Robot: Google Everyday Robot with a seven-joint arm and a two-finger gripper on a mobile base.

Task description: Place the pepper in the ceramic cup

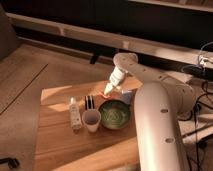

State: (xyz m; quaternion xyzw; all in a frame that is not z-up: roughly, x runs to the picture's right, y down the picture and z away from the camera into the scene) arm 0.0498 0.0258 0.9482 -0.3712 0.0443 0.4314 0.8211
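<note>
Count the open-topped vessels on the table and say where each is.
2. The ceramic cup stands between the pale bottle and the green bowl, which sits beside it. The hand hangs just behind the green bowl; the arm may hide others.
</note>
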